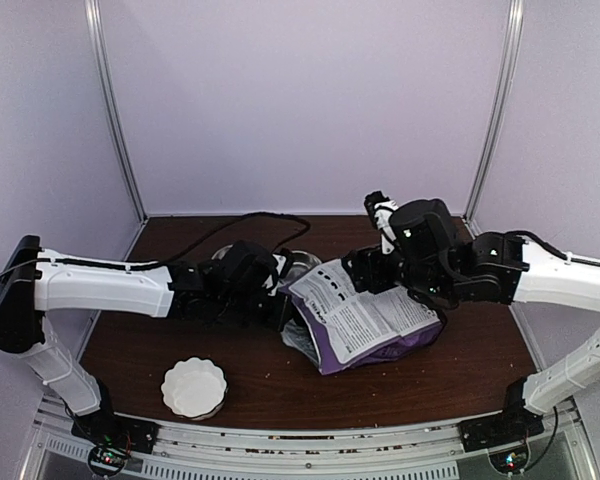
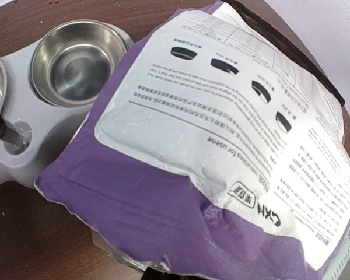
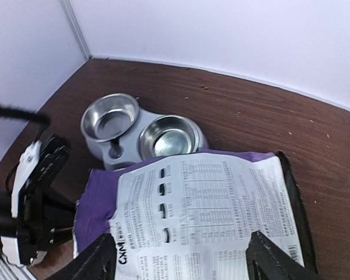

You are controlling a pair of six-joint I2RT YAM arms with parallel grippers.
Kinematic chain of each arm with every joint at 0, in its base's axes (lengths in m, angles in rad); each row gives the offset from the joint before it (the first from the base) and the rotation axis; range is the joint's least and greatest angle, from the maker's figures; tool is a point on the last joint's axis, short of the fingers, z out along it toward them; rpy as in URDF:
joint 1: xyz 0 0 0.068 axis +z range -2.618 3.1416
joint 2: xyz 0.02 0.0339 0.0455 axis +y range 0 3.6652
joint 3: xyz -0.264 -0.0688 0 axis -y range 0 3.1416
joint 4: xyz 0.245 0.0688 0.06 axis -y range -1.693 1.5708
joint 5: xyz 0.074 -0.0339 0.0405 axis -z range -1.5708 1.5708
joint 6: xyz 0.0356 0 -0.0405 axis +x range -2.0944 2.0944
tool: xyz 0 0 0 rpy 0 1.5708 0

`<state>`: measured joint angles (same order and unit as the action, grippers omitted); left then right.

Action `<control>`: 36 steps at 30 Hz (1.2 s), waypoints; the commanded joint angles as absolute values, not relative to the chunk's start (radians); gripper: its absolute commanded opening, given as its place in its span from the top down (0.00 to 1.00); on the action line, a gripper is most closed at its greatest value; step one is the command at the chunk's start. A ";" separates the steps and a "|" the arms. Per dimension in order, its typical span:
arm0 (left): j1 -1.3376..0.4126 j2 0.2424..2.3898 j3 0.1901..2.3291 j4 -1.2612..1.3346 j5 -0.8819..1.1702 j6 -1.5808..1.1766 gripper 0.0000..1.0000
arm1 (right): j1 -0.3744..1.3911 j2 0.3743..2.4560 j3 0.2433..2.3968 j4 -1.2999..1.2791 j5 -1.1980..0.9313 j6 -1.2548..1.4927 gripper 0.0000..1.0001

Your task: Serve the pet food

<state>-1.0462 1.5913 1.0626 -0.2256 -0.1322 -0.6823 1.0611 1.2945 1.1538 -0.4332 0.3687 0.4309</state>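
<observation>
A crinkled, glossy purple-and-white printed bag (image 1: 365, 320) is seen slumped on its side at the middle of a dark wood-grain table (image 1: 460, 370). The right gripper (image 3: 181, 238) is held over the bag's white text panel, its black fingers spread wide apart. The left gripper (image 1: 280, 303) is placed against the bag's left edge. Its fingers are pinched nearly shut. Just behind the bag, a rounded grey plastic feeder (image 2: 23, 146) is shown with two polished steel bowls (image 2: 76, 61) set into it. The feeder's near edge is overlapped by the purple film. A white fluted dish (image 1: 194, 388) is seen well apart, near the left arm's base, and a black cable (image 1: 250, 217) is looped along the back. The pet food is not shown in any view. A few crumbs (image 3: 205, 87) strewn on the wood are too small to be identified.
</observation>
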 commanded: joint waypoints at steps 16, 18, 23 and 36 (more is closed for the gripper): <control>-0.986 1.675 0.987 -0.059 -0.039 -0.878 1.00 | 0.485 1.186 0.702 -0.294 -0.096 0.564 0.15; -0.984 1.694 0.988 -0.043 -0.038 -0.876 1.00 | 0.485 1.208 0.687 -0.272 -0.159 0.572 0.19; -0.978 1.758 1.005 0.007 -0.030 -0.872 1.00 | 0.485 1.249 0.632 -0.209 -0.249 0.600 0.33; -0.979 1.938 1.162 0.076 0.057 -0.833 1.00 | 0.520 1.252 0.573 -0.138 -0.385 0.660 0.58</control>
<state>-0.9703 1.8694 1.1271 0.0917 -0.0223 -0.8700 0.4839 1.2469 0.5938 -0.1822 -0.2592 0.6243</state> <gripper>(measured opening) 0.106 0.437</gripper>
